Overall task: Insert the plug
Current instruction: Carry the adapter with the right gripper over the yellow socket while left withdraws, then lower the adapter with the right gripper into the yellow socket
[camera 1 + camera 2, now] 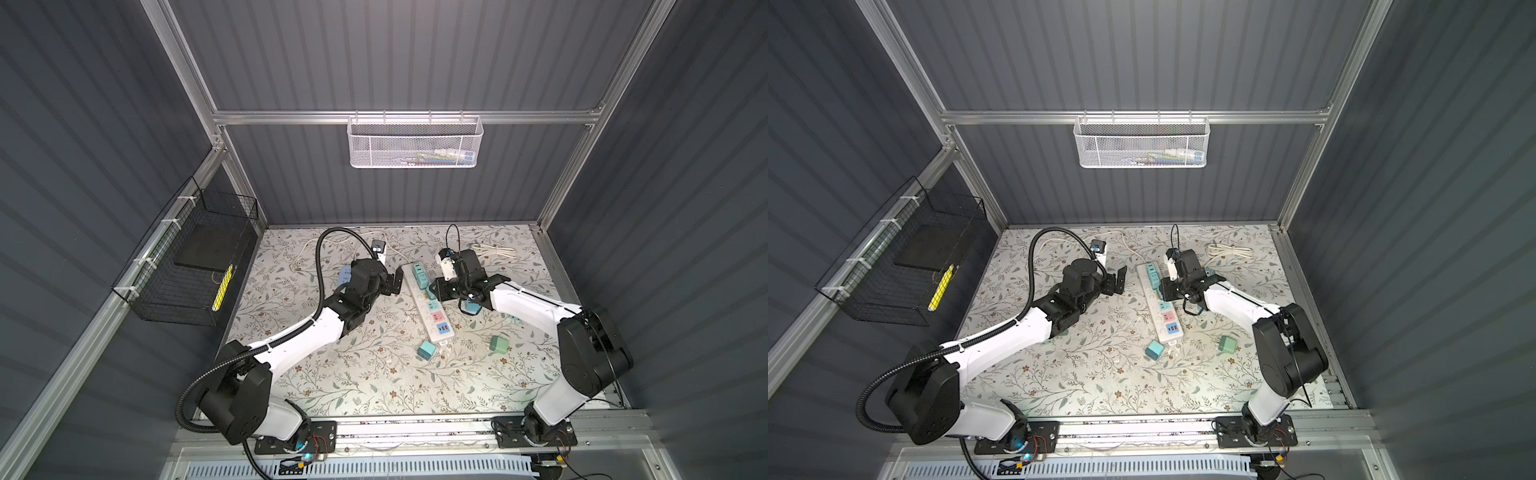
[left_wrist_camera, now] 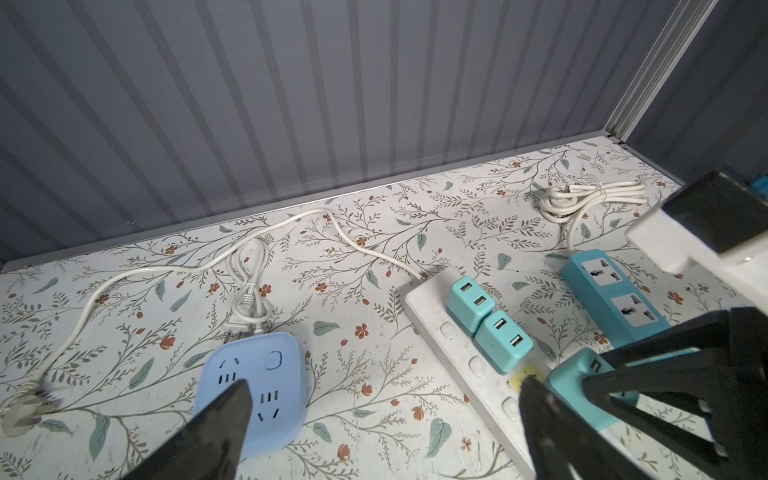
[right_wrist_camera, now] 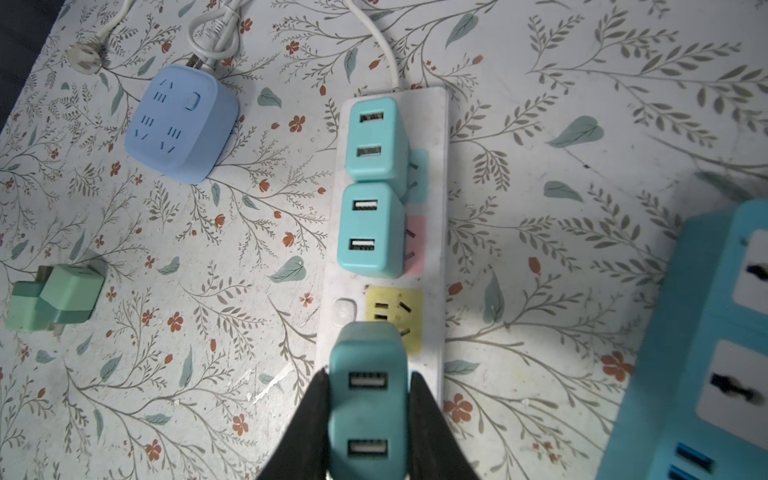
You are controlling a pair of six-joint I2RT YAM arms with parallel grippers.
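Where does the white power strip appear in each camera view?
Top view: white power strip at the centre of the table.
Top view: same place.
Left wrist: between blue socket cube and teal strip.
Right wrist: under the right gripper, running away from it.
Shared landmark: two teal chargers plugged near its cord end.

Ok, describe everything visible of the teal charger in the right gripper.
The teal charger is a rounded plastic block with two USB ports on one face. The right gripper is shut on its flanks, holding it over the yellow socket of the white power strip, beside a matching plugged-in charger. Its prongs are hidden.
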